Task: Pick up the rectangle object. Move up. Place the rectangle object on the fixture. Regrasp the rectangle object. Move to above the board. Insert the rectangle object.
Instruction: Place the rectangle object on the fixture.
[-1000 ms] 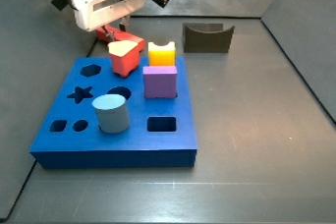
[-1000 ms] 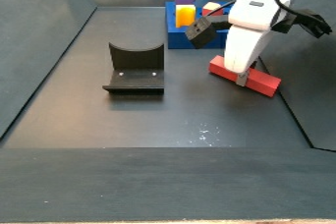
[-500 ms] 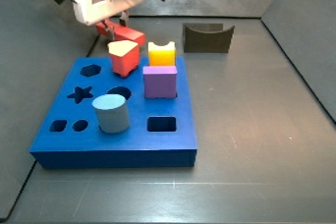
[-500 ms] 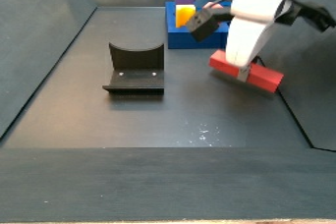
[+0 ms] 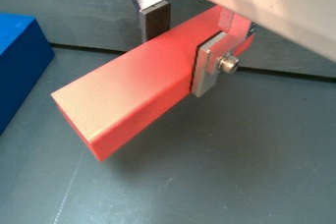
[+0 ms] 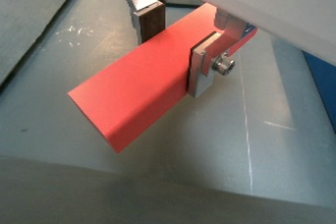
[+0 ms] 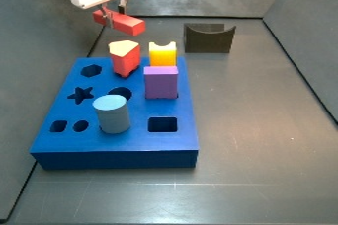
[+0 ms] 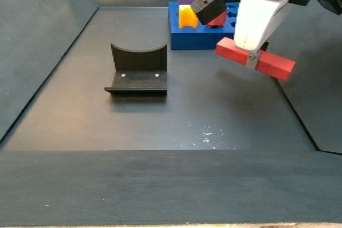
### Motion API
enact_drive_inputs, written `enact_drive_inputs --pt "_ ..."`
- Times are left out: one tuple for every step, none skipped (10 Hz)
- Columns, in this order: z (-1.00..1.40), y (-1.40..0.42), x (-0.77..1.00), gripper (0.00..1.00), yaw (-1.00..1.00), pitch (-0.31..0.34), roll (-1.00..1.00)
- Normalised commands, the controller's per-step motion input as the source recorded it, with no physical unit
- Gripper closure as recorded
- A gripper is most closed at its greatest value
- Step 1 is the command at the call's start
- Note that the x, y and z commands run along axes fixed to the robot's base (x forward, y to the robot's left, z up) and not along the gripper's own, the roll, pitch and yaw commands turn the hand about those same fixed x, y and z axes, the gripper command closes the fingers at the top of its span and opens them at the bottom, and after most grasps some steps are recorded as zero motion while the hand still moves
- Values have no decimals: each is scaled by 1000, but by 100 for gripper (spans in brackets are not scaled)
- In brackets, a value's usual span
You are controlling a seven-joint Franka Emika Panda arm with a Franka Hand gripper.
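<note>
Clamped across the rectangle object (image 5: 138, 85), the jaws grip the red bar on its two long sides, and in both wrist views I see one silver finger (image 5: 210, 63) flat against the near face while the dark pad of the opposite finger (image 6: 147, 22) presses the far one. My gripper (image 8: 247, 50) hangs in the air beside the board (image 8: 201, 30) in a side view, with the bar lying roughly level in its grasp and clear of the dark floor (image 8: 174, 122), one end sticking out well past the fingers. From the side camera at the opposite end, I see the gripper (image 7: 109, 14) up behind the far end of the board (image 7: 119, 135), the bar (image 7: 126, 24) showing just under it. On the board stand a red block with a cream top (image 7: 126, 57), a yellow piece (image 7: 161, 53), a purple cube (image 7: 161, 81) and a grey-blue cylinder (image 7: 114, 113). The fixture (image 8: 136, 70) sits on the floor well apart from the gripper, its notch bare, and it also shows as a small dark block (image 7: 209, 37) past the board.
</note>
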Motion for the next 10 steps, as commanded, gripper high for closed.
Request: enact_drive_inputs --pt "1000 0 -3 100 2 4 4" --pt "1000 3 -12 100 1 22 10" --pt "1000 7 -17 100 -3 29 22" --pt "1000 10 -21 100 -9 36 35" --pt "1000 17 -28 100 -18 43 56" --pt "1000 23 -32 100 -24 43 74" --pt "1000 26 -37 100 -25 48 92" --pt "1000 26 -38 100 -21 51 98" --pt "1000 24 -39 100 -8 55 103" --pt "867 19 -31 100 6 59 110"
